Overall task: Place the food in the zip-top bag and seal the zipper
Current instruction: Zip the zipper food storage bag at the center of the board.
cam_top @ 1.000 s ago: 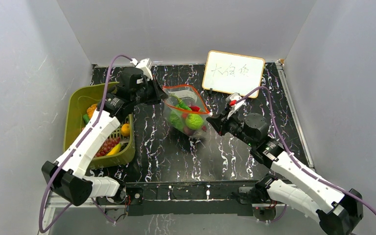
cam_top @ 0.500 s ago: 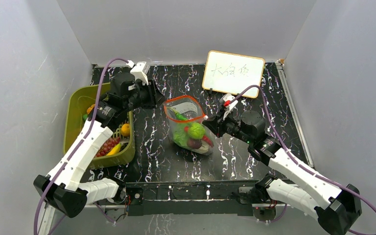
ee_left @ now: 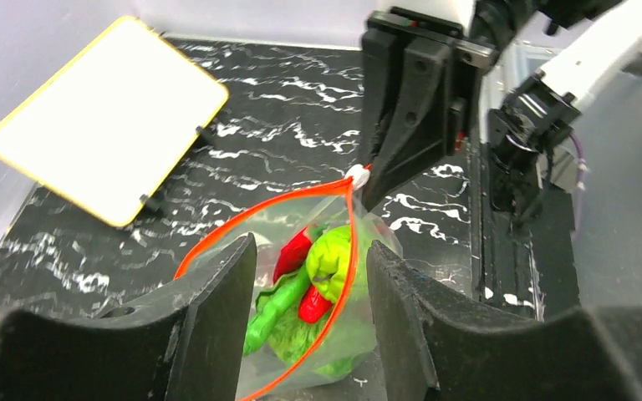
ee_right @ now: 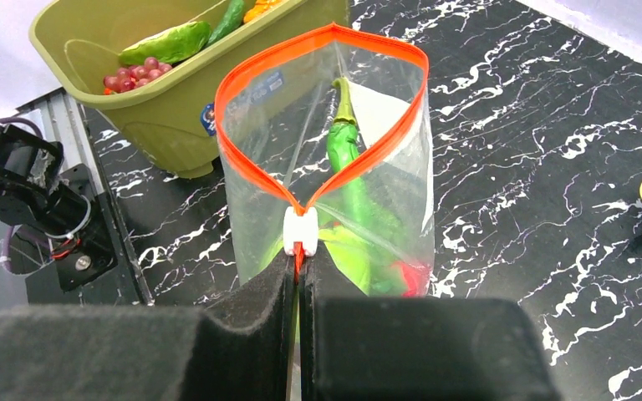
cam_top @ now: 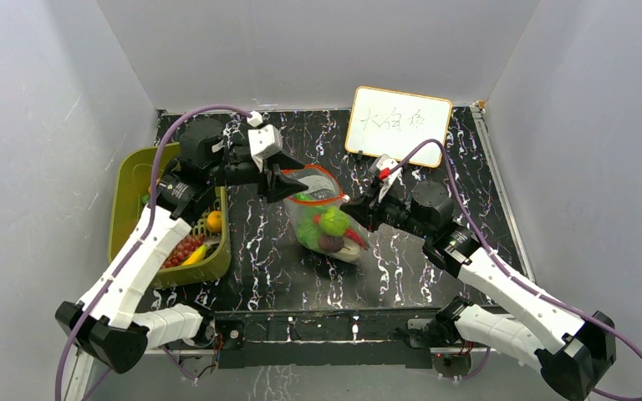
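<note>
right gripper (ee_right: 299, 256) pinches the zipper (ee_right: 332, 30); left gripper (ee_left: 311, 251) apart; zip-top bag (ee_right: 259, 209) holds food (ee_right: 347, 167).

**Clearances around the zip-top bag (ee_right: 255, 180)**
- Above: the zipper (ee_right: 332, 30) loop stands open and nothing covers it. A green pepper (ee_right: 344, 154) and other food fill the lower part.
- Left: the left gripper (cam_top: 288, 185), jaws parted, crowds the rim. Whether it touches the rim cannot be told. Beyond it stands the olive basket (cam_top: 129, 180).
- Right: the right gripper (ee_right: 299, 276) is pinched on the zipper end and blocks that side.
- Far right: a whiteboard (cam_top: 399, 125) leans well back, apart from the bag.
- Far side and near side: bare table (cam_top: 284, 267), passable.
</note>
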Controlling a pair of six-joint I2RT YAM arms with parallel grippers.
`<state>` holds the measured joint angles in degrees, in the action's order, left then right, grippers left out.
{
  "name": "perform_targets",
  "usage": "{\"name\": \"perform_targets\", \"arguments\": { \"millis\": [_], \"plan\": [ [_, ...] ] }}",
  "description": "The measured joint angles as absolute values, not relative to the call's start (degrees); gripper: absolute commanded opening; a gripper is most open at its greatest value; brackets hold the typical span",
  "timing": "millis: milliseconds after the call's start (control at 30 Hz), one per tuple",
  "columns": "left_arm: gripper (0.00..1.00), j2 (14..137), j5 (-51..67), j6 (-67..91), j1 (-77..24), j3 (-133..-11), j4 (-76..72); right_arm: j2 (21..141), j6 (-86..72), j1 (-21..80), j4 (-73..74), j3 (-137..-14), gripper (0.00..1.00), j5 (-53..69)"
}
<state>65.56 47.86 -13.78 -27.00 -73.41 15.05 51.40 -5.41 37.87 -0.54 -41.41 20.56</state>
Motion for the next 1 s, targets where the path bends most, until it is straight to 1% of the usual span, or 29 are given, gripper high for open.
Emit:
{"name": "perform_targets", "arguments": {
  "millis": [200, 367, 767, 1000],
  "plan": [
    [0.50, 71.53, 58.96, -19.16, -27.90, -74.26, 14.81, 51.51, -5.30, 37.89, -0.58, -41.89, 0.00, 22.17],
    [0.50, 75.79, 64.51, -22.55, -29.45, -74.28, 15.31, 51.55, -4.56, 37.89, -0.54, -42.02, 0.00, 24.34],
    [0.51, 83.77, 67.68, -30.57, -33.69, -78.94, 20.99, 53.10, -4.58, 37.89, -0.58, -44.38, 0.00, 31.70],
    [0.46, 86.06, 69.12, -33.74, -34.09, -81.08, 24.47, 53.76, -4.60, 37.87, -0.62, -44.38, 0.00, 33.26]
  ]
}}
